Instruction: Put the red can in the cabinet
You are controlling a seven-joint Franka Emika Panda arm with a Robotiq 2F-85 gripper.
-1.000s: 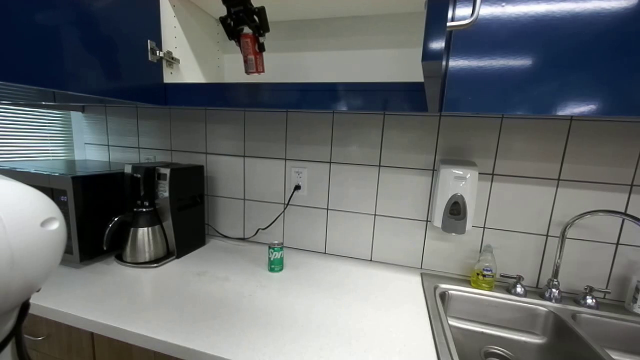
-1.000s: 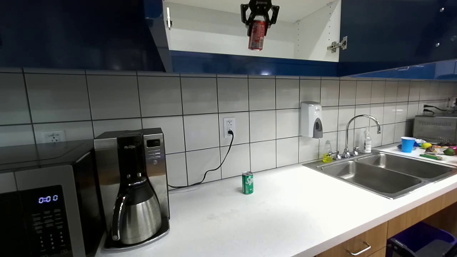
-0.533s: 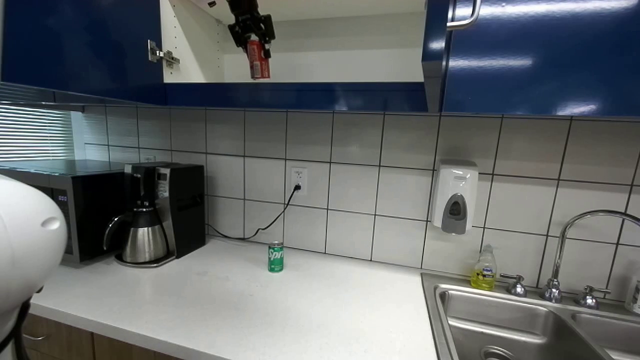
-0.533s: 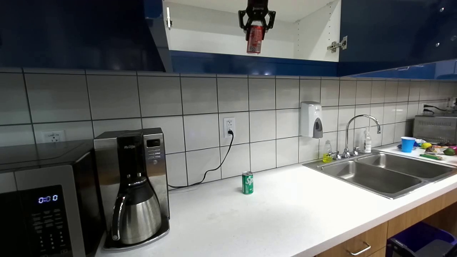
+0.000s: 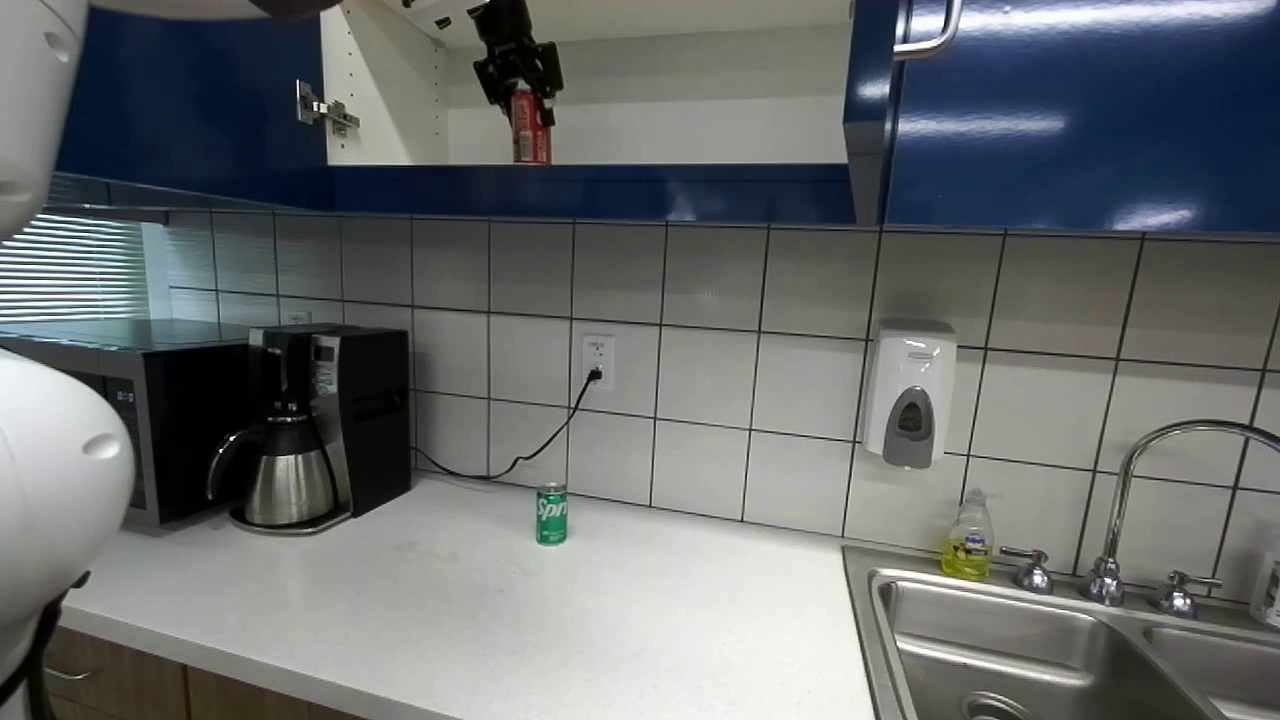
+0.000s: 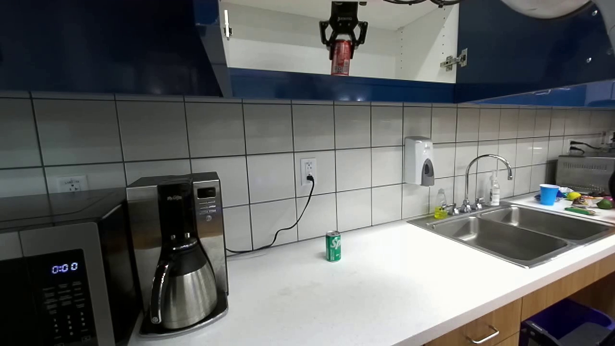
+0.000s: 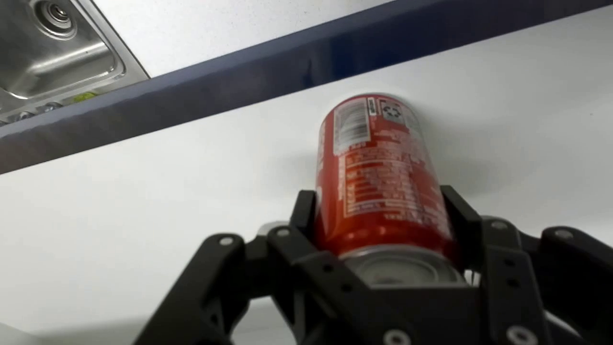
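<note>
In an exterior view, an open door (image 5: 200,120) hung left of the end effector (image 5: 529,112), which clasped the red can (image 5: 532,141), jutting below it inside the cabinet (image 5: 690,190). Carrying in looked done; whether its base touched was unclear; release and retreat seemed left.

The red can (image 7: 383,177) is shiny metal, the cabinet (image 5: 600,191) glossy.

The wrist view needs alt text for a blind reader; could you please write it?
A black gripper holds a red can inside a white-floored cabinet, floor contact unclear. Beyond the blue edge lie white counter and part of a metal sink.
</note>
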